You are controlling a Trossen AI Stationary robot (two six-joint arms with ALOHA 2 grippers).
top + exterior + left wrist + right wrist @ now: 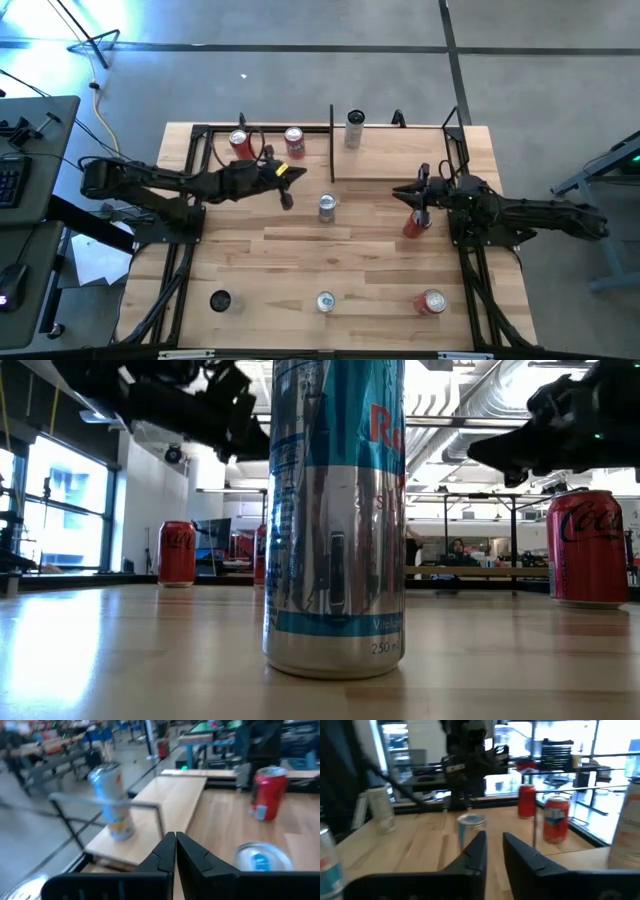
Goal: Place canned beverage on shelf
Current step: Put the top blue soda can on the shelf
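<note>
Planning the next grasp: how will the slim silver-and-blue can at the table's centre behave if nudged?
The slim silver-and-blue can stands upright, tall over a narrow base, so it probably tips easily. Its smooth metal wall looks slippery. Once down, the round body would likely roll on the wooden tabletop.

Counting it up: four red cans (239, 142) (294, 141) (414, 223) (431, 302), three silver cans (354, 129) (327, 207) (325, 302), one black can (220, 300), one shelf (420, 152), two robot arms (150, 182) (540, 213).
</note>
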